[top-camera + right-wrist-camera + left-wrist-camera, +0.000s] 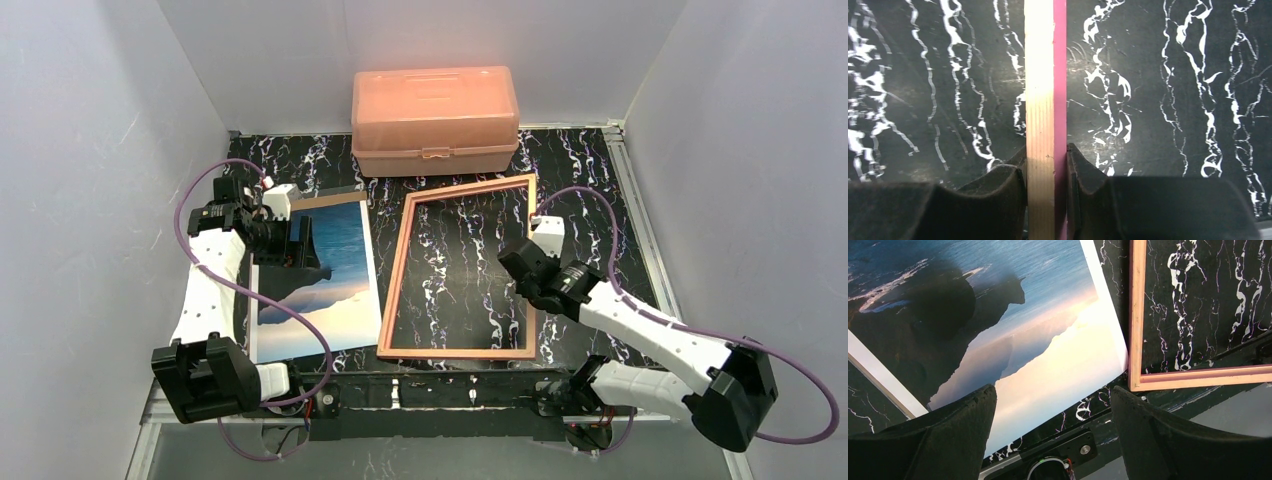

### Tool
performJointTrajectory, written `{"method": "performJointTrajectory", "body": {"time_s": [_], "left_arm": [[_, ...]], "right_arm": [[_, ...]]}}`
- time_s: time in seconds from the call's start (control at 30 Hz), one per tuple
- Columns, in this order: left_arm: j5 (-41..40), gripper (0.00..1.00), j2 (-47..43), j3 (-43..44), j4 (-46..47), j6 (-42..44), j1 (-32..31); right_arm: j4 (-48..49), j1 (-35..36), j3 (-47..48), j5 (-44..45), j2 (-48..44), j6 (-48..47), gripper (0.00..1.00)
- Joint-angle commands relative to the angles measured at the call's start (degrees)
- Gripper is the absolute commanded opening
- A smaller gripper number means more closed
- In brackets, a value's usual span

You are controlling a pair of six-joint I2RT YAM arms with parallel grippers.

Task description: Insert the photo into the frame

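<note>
Pinching the frame (pixel 397 273), the right gripper (pixel 1046 162) tilts down; the left gripper (pixel 1053 396) gapes wide above the photo (pixel 1013 315).

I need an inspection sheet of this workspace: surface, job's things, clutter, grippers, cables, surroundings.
Surface: black marbled table, white veins.
Job's things: photo picture-up at left; frame close beside it, no photo inside.
Clutter: salmon box, lid shut, at far edge.
Grippers: left gripper open over the photo; right gripper shut on the frame's right rail.
Cables: purple cables loop out at each side; one crosses the photo.
Surroundings: white walls on three sides.
</note>
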Motion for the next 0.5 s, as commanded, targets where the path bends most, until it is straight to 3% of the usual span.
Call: {"method": "performJointTrajectory", "body": {"time_s": [0.0, 0.23, 0.47], "left_arm": [[-0.13, 0.82, -1.62, 1.30, -1.20, 1.25, 0.30], [0.22, 0.82, -1.34, 0.86, -2.72, 3.00, 0.48], [-0.26, 0.82, 0.97, 2.36, -3.76, 3.14, 4.25]], "right_arm": [[-1.07, -1.07, -0.45, 5.92, 3.26, -1.81, 0.28], [0.32, -1.82, 1.25, 9.59, 13.62, -4.78, 0.27], [0.06, -2.09, 4.50, 10.73, 22.58, -7.15, 0.35]]}}
